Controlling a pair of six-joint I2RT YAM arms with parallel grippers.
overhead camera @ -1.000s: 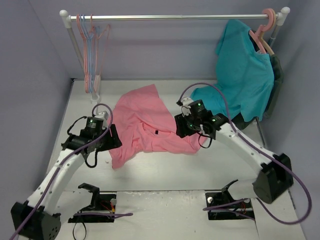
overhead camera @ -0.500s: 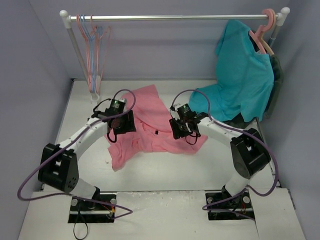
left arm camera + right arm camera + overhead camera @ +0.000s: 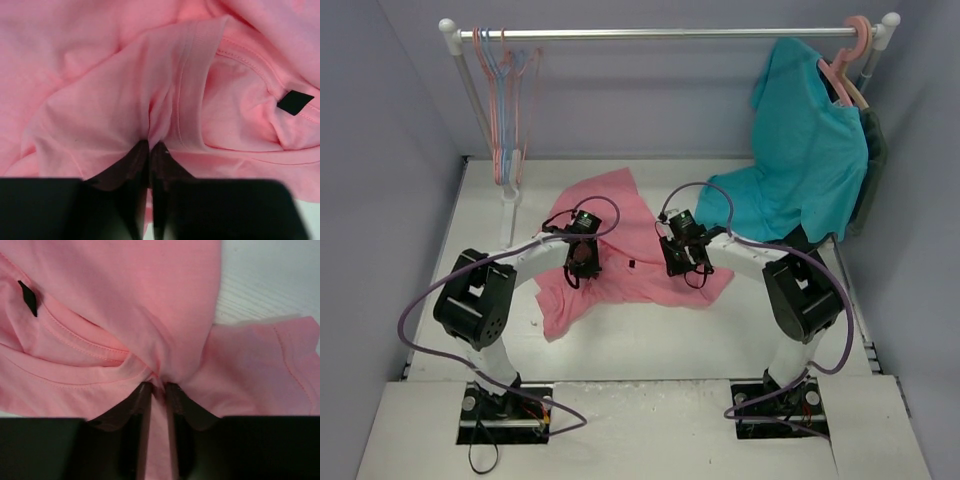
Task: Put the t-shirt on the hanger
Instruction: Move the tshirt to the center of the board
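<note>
The pink t-shirt (image 3: 620,225) lies crumpled on the white table, its collar with a black label (image 3: 633,264) facing up. My left gripper (image 3: 585,265) presses down on the shirt left of the collar, and in the left wrist view it (image 3: 150,145) is shut on a pinched fold of the t-shirt (image 3: 100,90) beside the collar band. My right gripper (image 3: 680,262) sits right of the collar, and in the right wrist view it (image 3: 159,386) is shut on bunched cloth of the t-shirt (image 3: 150,300). The thin pink hanger (image 3: 496,140) hangs at the rail's left end.
A teal t-shirt (image 3: 810,160) hangs from a thick pink hanger (image 3: 850,55) at the right end of the rail (image 3: 670,34), its hem draping onto the table. Thin blue hangers (image 3: 515,70) hang beside the pink one. Purple walls close in left, right and behind.
Both arms swung inward over the shirt toward its collar. Both grippers, open before, have closed on folds of pink cloth either side of the collar.
</note>
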